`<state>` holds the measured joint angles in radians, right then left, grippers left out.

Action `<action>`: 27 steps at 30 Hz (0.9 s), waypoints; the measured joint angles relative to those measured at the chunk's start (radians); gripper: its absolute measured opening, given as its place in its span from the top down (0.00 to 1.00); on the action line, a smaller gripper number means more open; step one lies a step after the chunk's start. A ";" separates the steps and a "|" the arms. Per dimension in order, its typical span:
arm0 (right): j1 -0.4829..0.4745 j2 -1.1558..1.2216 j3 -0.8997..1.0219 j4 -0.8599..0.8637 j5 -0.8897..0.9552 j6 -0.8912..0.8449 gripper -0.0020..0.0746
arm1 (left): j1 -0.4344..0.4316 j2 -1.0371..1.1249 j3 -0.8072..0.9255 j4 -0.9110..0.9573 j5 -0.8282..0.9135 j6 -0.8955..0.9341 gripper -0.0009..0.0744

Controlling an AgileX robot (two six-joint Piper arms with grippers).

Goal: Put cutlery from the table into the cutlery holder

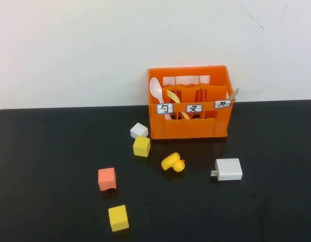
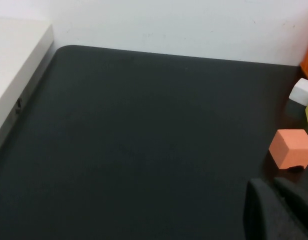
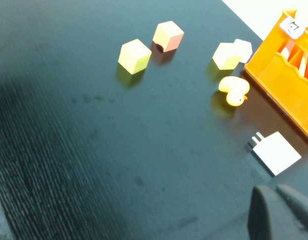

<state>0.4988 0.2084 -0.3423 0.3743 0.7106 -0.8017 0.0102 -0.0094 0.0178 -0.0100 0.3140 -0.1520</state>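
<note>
The orange cutlery holder (image 1: 190, 126) stands at the back middle of the black table (image 1: 49, 146). The pinkish-white spoon (image 1: 156, 91) stands in its left compartment. The yellow fork (image 1: 173, 98) leans in the middle one. The pale knife (image 1: 233, 94) pokes out of the right one. No cutlery lies on the table. Neither arm shows in the high view. My left gripper (image 2: 270, 184) is shut and empty, well above the table's left part near an orange cube (image 2: 292, 148). My right gripper (image 3: 273, 190) is shut and empty, near a white charger (image 3: 276, 152). The holder's corner (image 3: 286, 85) shows in the right wrist view.
In front of the holder lie a white cube (image 1: 139, 130), a yellow cube (image 1: 141, 146), a yellow duck (image 1: 174, 163), a white charger (image 1: 228, 169), an orange cube (image 1: 107, 179) and another yellow cube (image 1: 118, 218). A white wall stands behind the table.
</note>
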 joint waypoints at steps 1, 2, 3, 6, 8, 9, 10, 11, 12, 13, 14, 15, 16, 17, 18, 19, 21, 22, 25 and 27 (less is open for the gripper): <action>0.000 0.000 0.000 0.000 0.000 0.000 0.98 | 0.000 0.000 0.000 0.000 0.000 0.002 0.99; 0.000 0.000 0.000 0.000 0.000 0.000 0.98 | 0.000 0.000 0.000 0.000 0.000 0.002 0.99; 0.000 0.000 0.000 0.000 0.000 0.000 0.98 | 0.000 0.000 0.000 0.000 0.000 0.002 0.99; 0.000 0.000 0.000 0.000 0.000 0.000 0.98 | 0.000 0.000 0.000 0.000 0.000 0.006 0.99; 0.000 0.000 0.000 0.000 0.000 0.000 0.98 | 0.000 0.000 0.000 0.000 0.001 0.010 0.99; 0.000 0.000 0.000 0.000 0.000 0.000 0.98 | 0.000 0.000 0.000 0.000 0.001 0.010 0.99; 0.000 0.000 0.000 0.000 0.000 0.000 0.98 | 0.000 0.000 0.000 0.000 0.001 0.011 0.99; 0.000 0.000 0.000 0.000 0.000 0.000 0.98 | 0.000 0.000 0.000 0.000 0.001 0.012 0.99; 0.000 0.000 0.000 0.000 0.000 0.000 0.98 | 0.000 0.000 0.000 0.000 0.001 0.012 0.99; 0.000 0.000 0.000 0.000 0.000 0.000 0.98 | 0.000 0.000 0.000 0.000 0.001 0.013 0.99; 0.000 0.000 0.000 0.000 0.000 0.000 0.98 | 0.000 0.000 0.000 0.000 0.001 0.013 0.99; 0.000 0.000 0.000 0.000 0.000 0.000 0.98 | 0.000 0.000 0.000 0.000 0.001 0.013 0.99; 0.000 0.000 0.000 0.000 0.000 0.000 0.98 | 0.000 0.000 0.000 0.000 0.001 0.015 0.99; 0.000 0.000 0.000 0.000 0.000 0.000 0.98 | 0.000 0.000 0.000 0.000 0.001 0.015 0.99; 0.000 0.000 0.005 0.000 -0.007 -0.005 0.98 | 0.000 0.000 0.000 0.000 0.001 0.015 0.99; 0.000 0.000 0.009 -0.006 -0.009 -0.018 0.98 | 0.000 0.000 0.000 0.000 0.001 0.015 0.99; 0.000 -0.003 0.028 -0.028 -0.017 -0.070 0.98 | 0.000 0.000 0.000 0.000 0.001 0.015 0.99; 0.000 -0.009 0.041 -0.037 -0.025 -0.094 0.98 | 0.000 0.000 0.000 0.000 0.001 0.015 0.99; 0.000 -0.049 0.096 -0.059 -0.062 -0.129 0.98 | 0.000 0.000 0.000 0.000 0.001 0.015 0.99; 0.000 -0.087 0.136 -0.074 -0.126 -0.133 0.98 | 0.000 0.000 0.000 0.000 0.001 0.015 0.99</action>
<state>0.4988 0.1213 -0.2066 0.3005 0.5841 -0.9349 0.0102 -0.0094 0.0178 -0.0100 0.3154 -0.1372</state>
